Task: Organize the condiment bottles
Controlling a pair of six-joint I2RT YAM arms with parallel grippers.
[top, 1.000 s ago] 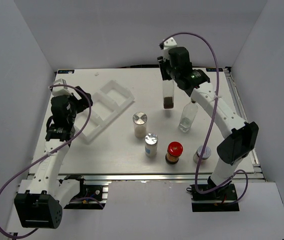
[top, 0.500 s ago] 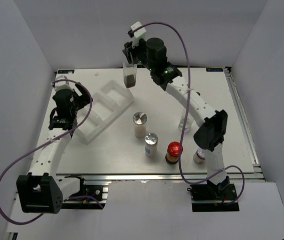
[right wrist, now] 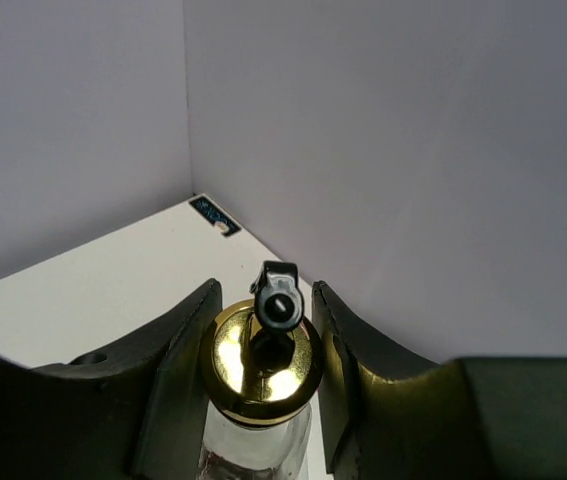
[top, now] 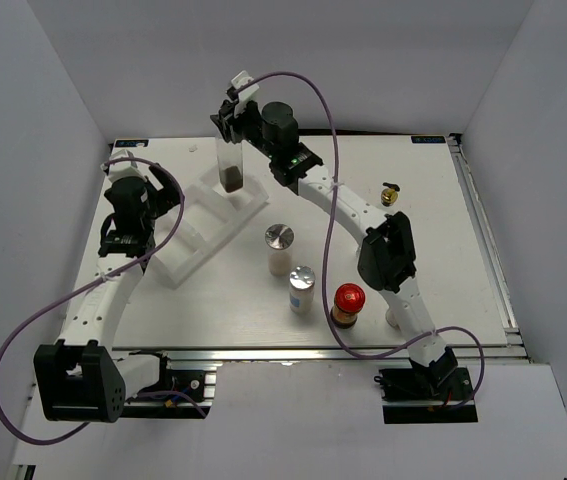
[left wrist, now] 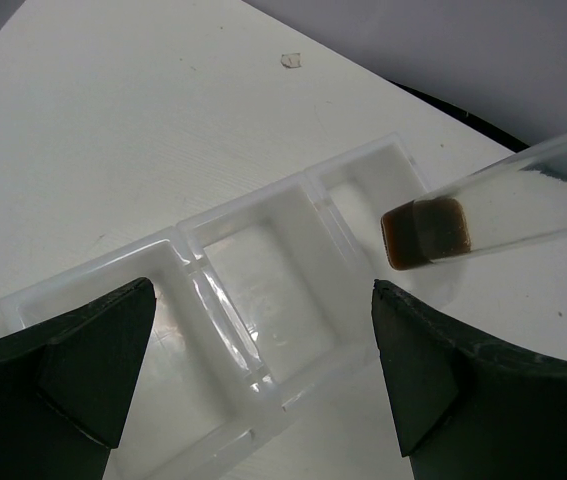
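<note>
Top external view: a tall clear glass cruet (top: 231, 165) with dark liquid at its bottom is gripped by the right gripper (top: 231, 128), whose arm is stretched across the white tabletop (top: 443, 220) to a white compartmented plastic rack (top: 203, 225). The cruet is held roughly upright with its base over the far end compartment of the rack; whether the base touches the rack cannot be told. In the right wrist view, the gripper (right wrist: 263, 320) is seen closed on the cruet's neck, one finger at each side of the gold collar (right wrist: 263, 365), with the black pourer tip between them. In the left wrist view, the left gripper (left wrist: 263, 330) is seen wide open and holding nothing, poised above the rack (left wrist: 178, 250), with the dark-bottomed cruet (left wrist: 428, 232) over the compartment at the right end. Seen from above, the left gripper (top: 166, 195) is just beside the rack's left side. To the right of the rack, two white silver-lidded shakers (top: 279, 248) (top: 302, 288) stand close together, upright. A red-lidded brown jar (top: 348, 305) stands farther right of the rack, beyond the shakers. A second clear glass cruet (top: 390, 192) is well apart from the rack, with only its gold-black pourer visible behind the right arm. A small white-lidded jar (top: 392, 318), mostly hidden by that arm, is beyond the brown jar.
</note>
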